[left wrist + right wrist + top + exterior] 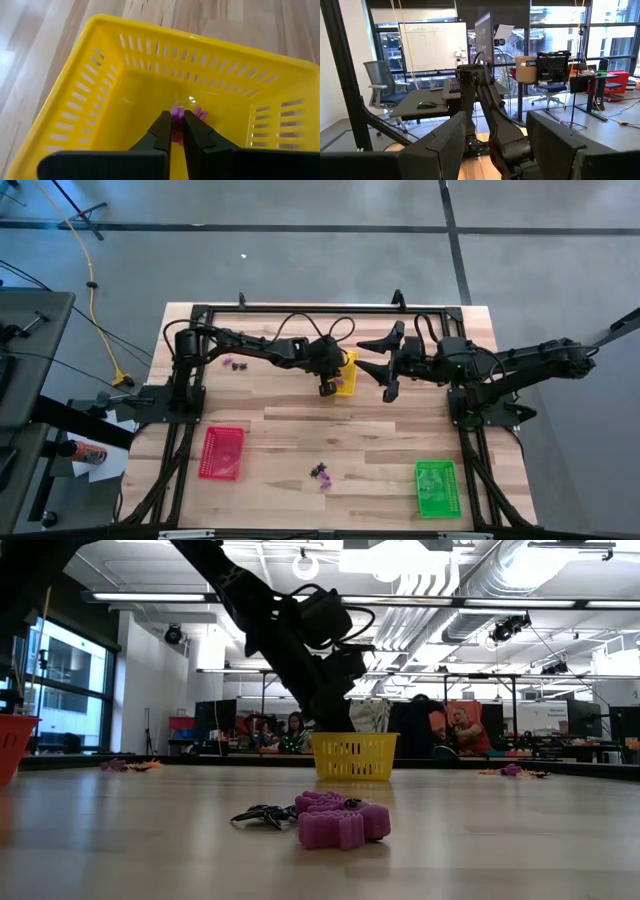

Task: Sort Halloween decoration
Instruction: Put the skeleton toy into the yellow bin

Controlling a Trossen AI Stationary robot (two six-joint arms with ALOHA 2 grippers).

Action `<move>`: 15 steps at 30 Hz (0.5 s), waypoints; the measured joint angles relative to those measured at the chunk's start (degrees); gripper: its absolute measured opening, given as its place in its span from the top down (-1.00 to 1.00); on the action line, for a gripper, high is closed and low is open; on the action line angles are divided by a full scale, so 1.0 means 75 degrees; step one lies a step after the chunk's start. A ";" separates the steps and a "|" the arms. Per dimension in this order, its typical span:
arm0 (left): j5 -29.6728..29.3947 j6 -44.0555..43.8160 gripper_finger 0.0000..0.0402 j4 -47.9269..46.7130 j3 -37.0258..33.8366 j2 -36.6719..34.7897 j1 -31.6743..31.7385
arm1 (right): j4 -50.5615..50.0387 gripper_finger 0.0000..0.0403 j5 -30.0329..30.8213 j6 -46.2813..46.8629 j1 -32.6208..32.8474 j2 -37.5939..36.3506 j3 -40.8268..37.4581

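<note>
the left arm reaches out low across the table from its base, elbow bent, wrist tipped steeply down. the left gripper (176,134) points down at a slant, its two dark fingers (161,131) pressed close together with only a thin slit between them. the right arm stretches in from the opposite side, forearm roughly level, wrist raised clear of the table. the right gripper (385,360) faces the left arm's wrist, just beside it, its fingers (451,142) spread wide apart and nothing between them.
</note>
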 joint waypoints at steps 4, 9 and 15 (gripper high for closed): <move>-0.0002 -0.0003 0.96 -0.0085 0.0000 0.0007 0.0064 | -0.0016 -0.01 0.0000 0.0003 0.0000 0.0000 0.0000; -0.0178 -0.0104 0.96 -0.0366 0.0009 0.0203 0.0143 | -0.0020 -0.01 0.0000 0.0006 0.0000 0.0000 0.0000; -0.0254 -0.0079 0.96 -0.0376 0.0018 0.0268 0.0087 | -0.0109 -0.01 0.0000 0.0580 0.0000 0.0003 0.0000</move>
